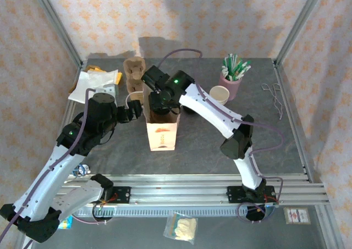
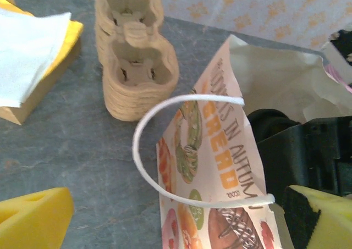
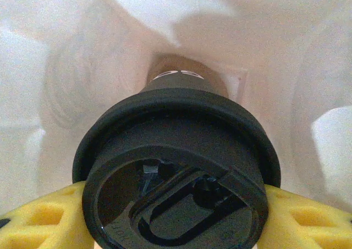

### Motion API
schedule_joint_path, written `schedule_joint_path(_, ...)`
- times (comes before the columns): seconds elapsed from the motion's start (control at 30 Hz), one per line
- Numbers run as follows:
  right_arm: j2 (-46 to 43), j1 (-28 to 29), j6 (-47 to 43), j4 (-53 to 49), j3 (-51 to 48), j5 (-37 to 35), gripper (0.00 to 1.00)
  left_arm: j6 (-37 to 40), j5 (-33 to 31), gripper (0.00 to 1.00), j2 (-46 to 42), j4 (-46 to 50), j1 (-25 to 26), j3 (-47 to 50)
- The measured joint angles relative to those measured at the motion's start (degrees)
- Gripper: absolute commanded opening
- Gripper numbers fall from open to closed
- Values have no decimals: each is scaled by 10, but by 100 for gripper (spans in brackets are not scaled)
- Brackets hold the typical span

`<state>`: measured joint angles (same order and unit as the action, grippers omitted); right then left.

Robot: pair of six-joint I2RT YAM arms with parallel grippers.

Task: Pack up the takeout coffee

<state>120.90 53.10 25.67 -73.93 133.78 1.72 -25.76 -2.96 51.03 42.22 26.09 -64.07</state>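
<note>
Grey counter (image 1: 220, 150): right hand (image 3: 176, 230) clamps takeout coffee (image 3: 176, 144) inside bag (image 1: 161, 134), left hand (image 1: 132, 112) wide; best lower straight, release at bottom.

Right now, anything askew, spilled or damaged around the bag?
Nothing stands out. The paper bag stands upright; the takeout coffee is inside it, lid on, held by the jaws of the right gripper. No spill visible.

grey counter (image 1: 286, 144) carries an upright paper bag (image 1: 161, 134), stacked pulp trays (image 1: 133, 76), white napkins (image 1: 94, 84), pink straw cup (image 1: 231, 84), white cup (image 1: 219, 94).
</note>
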Motion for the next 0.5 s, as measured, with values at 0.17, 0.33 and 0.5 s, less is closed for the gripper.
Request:
schedule_joint_path(0.17,-9,0,2,0,-64,28,53,-8,11,99,0,-8,0,25)
schedule_joint_path(0.33,-38,0,11,-2,-111,61,53,-16,11,99,0,-23,0,34)
schedule_joint_path(0.5,-63,0,22,-2,-118,91,53,-28,11,99,0,-42,0,47)
